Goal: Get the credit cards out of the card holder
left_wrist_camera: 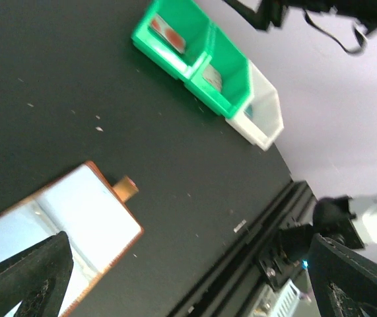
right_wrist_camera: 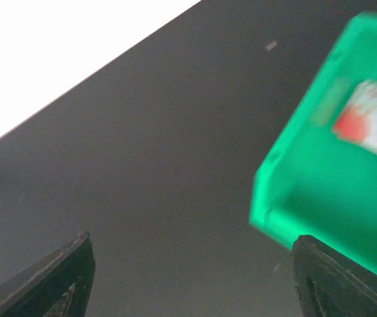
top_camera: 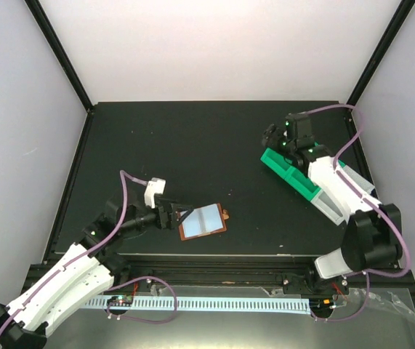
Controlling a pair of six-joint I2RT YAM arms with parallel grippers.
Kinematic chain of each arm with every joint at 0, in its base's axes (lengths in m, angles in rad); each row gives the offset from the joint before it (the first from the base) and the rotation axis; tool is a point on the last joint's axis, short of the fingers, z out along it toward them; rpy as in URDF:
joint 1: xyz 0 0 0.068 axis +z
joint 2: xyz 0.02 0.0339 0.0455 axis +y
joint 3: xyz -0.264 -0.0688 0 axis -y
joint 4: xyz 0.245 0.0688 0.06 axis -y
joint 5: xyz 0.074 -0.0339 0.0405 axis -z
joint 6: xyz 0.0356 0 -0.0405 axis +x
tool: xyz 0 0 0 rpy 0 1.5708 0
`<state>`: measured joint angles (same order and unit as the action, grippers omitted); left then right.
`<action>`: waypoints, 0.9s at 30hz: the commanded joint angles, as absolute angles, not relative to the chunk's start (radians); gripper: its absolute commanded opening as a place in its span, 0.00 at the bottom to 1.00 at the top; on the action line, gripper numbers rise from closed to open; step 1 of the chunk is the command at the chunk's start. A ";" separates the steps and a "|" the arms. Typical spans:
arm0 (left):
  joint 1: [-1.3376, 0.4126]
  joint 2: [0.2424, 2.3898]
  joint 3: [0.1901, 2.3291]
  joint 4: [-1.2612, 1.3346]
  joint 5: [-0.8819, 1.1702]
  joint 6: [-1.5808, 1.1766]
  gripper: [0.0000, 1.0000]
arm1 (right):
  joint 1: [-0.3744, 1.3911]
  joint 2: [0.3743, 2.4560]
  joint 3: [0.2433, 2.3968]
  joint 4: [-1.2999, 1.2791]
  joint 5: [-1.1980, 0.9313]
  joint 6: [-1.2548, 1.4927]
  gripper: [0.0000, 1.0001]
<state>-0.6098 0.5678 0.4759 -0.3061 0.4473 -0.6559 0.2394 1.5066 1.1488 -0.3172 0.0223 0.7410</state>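
Black fingers spread wide, the right gripper [right_wrist_camera: 191, 236] holds nothing; only bare table [top_camera: 192, 138] shows between its jaws. It hangs at the far right of the table, just off the end of the green tray [right_wrist_camera: 320, 191]. In the end compartment of that tray, the 1 nearest this gripper, lies a white card [right_wrist_camera: 373, 125] with red blots, blurred in the right wrist view. The next compartment holds a 2nd card [left_wrist_camera: 212, 77], pale, its print too small to read. A white bin [left_wrist_camera: 264, 112] touches the tray at the end away from the gripper, and the right arm crosses above it in the top view.

The left gripper [left_wrist_camera: 188, 236] is also fully open and grips nothing. It sits low near the front middle of the table, its jaws pointing at the left edge of the holder [top_camera: 203, 222]. The holder lies flat and unfolded on the table, pale blue lining up, with a brown rim around it. Its small brown tab [left_wrist_camera: 126, 187] sticks out of the right edge, toward the tray. Holder and tray are well apart. I cannot tell whether any card is in the holder's pockets; only seams show on the lining.
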 commanded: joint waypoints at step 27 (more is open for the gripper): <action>-0.606 0.486 0.816 -0.630 0.007 -0.549 0.99 | 0.348 0.630 0.774 -0.565 -0.371 0.464 1.00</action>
<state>-0.6098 0.5346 0.7807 -0.5735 0.0601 -0.5770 0.3428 0.6861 0.8196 -0.5468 -0.3183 0.4774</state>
